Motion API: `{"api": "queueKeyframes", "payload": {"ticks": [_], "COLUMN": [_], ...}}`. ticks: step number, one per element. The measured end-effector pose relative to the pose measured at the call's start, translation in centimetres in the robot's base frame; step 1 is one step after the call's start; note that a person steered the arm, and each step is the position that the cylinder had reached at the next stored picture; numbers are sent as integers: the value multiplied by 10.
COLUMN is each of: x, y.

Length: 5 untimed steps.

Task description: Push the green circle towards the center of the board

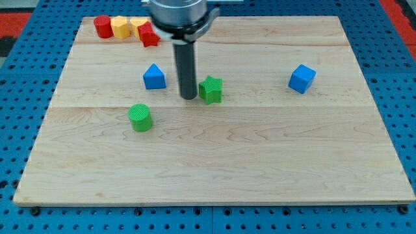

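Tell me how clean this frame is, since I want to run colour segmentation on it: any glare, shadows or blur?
Camera view: light is even and soft, no strong glare on the board; blocks such as the green circle and blue cube cast only faint shadows and look sharp; my tip is slightly blurred beside the green star; the arm's top is cropped.

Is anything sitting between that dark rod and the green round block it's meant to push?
Nothing visible. My tip stands up and to the view's right of the green circle block, with bare wooden board between them. The green star block sits on the tip's other side.
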State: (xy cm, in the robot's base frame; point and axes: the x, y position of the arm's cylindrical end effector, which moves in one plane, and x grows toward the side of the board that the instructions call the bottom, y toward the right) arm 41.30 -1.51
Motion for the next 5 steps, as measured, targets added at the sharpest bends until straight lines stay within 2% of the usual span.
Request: {"api": "queueKeyframes", "payload": {"ticks": [1, 2, 3, 4, 5], "x": [-18, -9, 90, 148, 111], "y": [88, 92, 33, -76, -164]}}
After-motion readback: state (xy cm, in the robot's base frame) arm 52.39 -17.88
